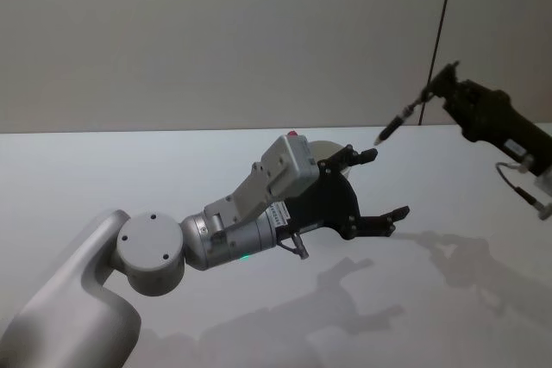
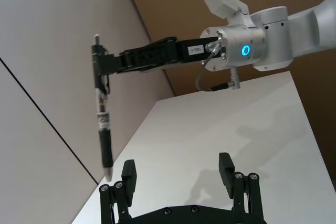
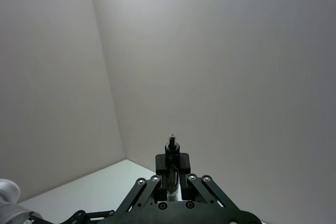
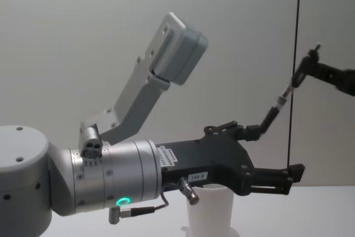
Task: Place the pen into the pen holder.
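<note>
1. Right gripper (image 1: 429, 92) clamps the pen (image 1: 400, 118) near its top, raised above the table (image 1: 483, 204).
2. Left gripper (image 1: 385, 185) spread wide, holding nothing.
3. Pen holder (image 4: 209, 209) stands beneath the left gripper.

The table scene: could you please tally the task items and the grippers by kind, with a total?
Pens: 1, a black pen held near its top end by the right gripper, tip hanging down in the air.
Paper cups: 1, a white cup standing on the table behind the left gripper.
Grippers: 2, the right one shut on the pen, the left one open.
Total: 4.
</note>
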